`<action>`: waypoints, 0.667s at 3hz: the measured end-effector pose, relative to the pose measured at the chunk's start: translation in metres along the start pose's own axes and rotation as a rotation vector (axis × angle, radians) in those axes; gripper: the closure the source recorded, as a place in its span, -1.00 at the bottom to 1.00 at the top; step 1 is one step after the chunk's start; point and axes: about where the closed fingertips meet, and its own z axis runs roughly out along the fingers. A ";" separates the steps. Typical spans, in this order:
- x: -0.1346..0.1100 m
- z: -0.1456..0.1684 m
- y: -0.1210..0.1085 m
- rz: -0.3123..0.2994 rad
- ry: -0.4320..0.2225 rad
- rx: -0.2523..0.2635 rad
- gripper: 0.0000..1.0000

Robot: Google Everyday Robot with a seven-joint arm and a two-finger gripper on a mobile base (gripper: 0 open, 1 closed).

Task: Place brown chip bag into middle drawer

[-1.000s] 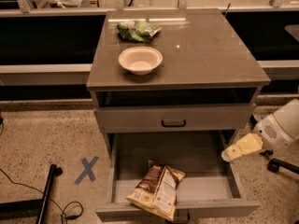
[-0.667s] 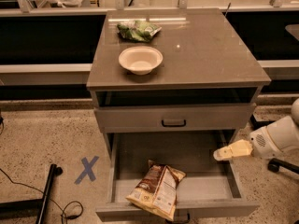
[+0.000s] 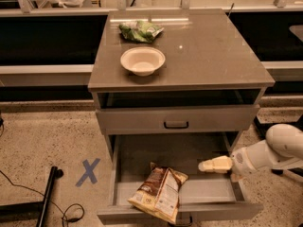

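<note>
Camera view: brown chip bag (image 3: 158, 194) lies in open drawer (image 3: 208, 194); tool (image 3: 213, 165) over its right side, grip state unclear.

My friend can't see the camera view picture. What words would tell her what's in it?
A brown chip bag lies in the open drawer of a grey cabinet, with the robot's gripper hovering over the drawer's right side. On top sit a white bowl and a green bag.

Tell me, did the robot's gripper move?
Yes. The gripper slid left over the open drawer, nearer the brown chip bag.
</note>
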 end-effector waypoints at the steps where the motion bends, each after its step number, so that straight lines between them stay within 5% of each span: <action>1: 0.006 0.055 0.000 0.034 0.025 0.021 -1.00; 2: 0.008 0.099 0.007 0.030 0.059 -0.004 -1.00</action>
